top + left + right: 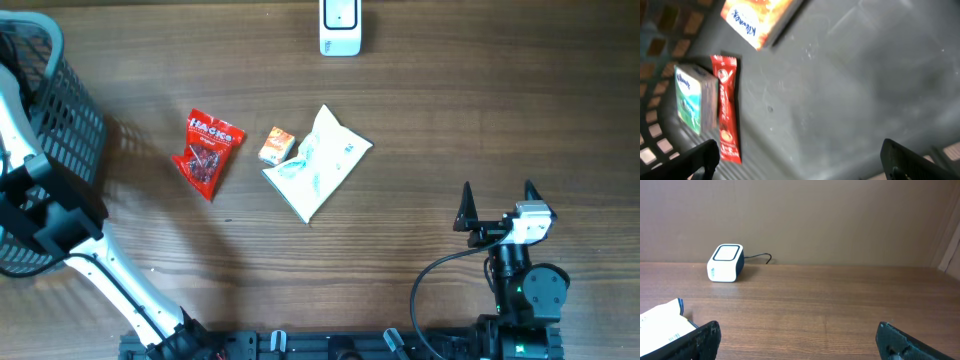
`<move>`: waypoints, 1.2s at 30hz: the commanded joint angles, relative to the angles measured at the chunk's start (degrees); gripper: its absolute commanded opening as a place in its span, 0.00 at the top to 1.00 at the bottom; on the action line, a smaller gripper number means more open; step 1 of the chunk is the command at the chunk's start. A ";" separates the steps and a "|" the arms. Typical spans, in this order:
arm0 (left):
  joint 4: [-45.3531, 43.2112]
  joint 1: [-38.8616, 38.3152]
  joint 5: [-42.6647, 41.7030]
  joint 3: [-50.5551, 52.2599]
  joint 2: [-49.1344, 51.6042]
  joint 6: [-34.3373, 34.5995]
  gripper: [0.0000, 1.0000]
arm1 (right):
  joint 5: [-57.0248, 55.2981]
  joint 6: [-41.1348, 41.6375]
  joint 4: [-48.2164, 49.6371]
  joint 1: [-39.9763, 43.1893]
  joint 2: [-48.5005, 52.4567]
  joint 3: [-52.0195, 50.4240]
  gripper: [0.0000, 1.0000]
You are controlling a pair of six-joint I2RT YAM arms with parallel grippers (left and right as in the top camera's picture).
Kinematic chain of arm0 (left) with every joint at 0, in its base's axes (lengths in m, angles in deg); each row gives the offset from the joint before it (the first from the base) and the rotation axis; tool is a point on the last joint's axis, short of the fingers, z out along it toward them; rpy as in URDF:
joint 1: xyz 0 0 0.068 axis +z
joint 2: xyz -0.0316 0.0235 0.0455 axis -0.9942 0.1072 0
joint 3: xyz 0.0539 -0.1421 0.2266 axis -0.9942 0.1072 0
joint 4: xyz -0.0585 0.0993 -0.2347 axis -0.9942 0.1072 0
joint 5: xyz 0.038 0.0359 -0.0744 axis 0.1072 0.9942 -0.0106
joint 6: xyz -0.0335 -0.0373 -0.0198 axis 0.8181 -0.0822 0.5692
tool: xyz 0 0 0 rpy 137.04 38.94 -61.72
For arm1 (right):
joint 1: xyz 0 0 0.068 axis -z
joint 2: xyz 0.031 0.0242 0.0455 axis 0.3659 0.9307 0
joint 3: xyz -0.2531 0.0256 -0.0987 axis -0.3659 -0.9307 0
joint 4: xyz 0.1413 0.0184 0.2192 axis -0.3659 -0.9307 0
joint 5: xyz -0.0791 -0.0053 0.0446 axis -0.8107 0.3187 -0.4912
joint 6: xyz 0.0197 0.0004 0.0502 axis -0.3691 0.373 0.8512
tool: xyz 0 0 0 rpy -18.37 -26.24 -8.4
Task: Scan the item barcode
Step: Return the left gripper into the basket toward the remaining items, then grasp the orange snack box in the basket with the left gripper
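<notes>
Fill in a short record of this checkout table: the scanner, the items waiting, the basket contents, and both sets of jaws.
Scanner: white, at far edge of table
On table: red snack packet, small orange box, white pouch
In basket: Kleenex box, tissue pack, red sachet
Left jaws: open, empty, inside basket
Right jaws: open, empty, above table

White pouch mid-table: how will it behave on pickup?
The white pouch looks soft and wrinkled, so it will probably sag if gripped by one corner. It lies flat, so rolling or tipping seems unlikely. It looks thin, so it is likely light for its size.
</notes>
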 commanded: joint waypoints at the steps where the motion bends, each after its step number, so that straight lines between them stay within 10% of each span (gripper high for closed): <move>1: -2.99 1.92 -0.79 0.26 -2.01 -3.98 0.02 | -0.98 -0.24 0.09 0.28 -0.46 -0.09 0.00; 20: -14.40 4.42 -11.10 0.28 -0.28 -23.78 0.06 | -0.98 -0.24 0.09 0.28 -0.46 -0.09 0.00; 36: -18.91 6.51 -13.25 0.28 4.20 -26.53 0.10 | -0.98 -0.22 0.09 0.28 -0.46 -0.09 0.00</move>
